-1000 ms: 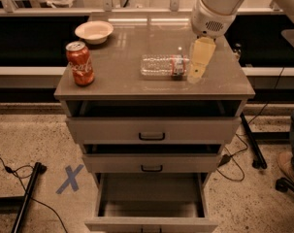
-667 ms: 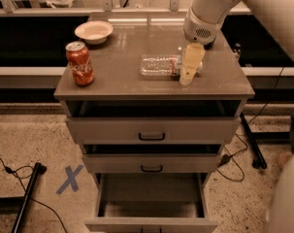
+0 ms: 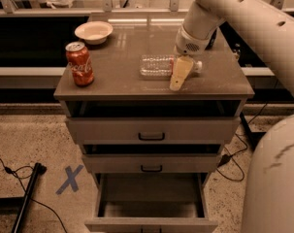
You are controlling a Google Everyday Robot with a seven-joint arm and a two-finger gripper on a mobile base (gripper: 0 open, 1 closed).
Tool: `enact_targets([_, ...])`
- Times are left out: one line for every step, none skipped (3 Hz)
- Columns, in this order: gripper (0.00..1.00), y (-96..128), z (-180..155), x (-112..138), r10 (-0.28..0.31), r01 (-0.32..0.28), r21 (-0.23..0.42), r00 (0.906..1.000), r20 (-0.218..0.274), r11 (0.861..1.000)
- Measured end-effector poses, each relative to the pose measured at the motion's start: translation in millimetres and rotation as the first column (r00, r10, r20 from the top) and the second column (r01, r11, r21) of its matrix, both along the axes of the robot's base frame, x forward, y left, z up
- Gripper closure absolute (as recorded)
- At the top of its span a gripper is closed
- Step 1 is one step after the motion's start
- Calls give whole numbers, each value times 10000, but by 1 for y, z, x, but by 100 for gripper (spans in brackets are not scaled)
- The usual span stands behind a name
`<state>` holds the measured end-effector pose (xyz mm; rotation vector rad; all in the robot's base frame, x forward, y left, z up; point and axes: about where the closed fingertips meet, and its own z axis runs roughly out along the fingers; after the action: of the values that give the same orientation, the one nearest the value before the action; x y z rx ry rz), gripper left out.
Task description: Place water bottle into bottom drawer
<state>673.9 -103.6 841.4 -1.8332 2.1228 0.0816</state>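
The water bottle (image 3: 157, 65) lies on its side on the cabinet top, clear and ribbed, with its white cap pointing right. My gripper (image 3: 179, 74) reaches down from the upper right and sits at the bottle's neck end, its near side in front of the bottle. The bottom drawer (image 3: 151, 224) is pulled out below and looks empty inside. The bottle rests on the cabinet top.
A red Coca-Cola can (image 3: 80, 64) stands at the left front of the cabinet top (image 3: 117, 84). A white bowl (image 3: 93, 32) sits at the back left. The two upper drawers (image 3: 151, 130) are slightly ajar. A blue X (image 3: 70, 179) marks the floor at left.
My gripper has moved left and down, from beside the bottle's cap end to over its neck. The bottle and the can have not moved.
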Motion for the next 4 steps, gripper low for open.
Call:
enact_targets([42,5,-6,2,50,-49,139,10000,-40,9999])
enact_targets([65,7,1,-2,178,-183,324,9997,154,9993])
enact_targets([88,1,22,-11,266,-301,625,9981,565,9976])
enact_targets([100,-28,49,-47,-52,7,548,9966,824,9985])
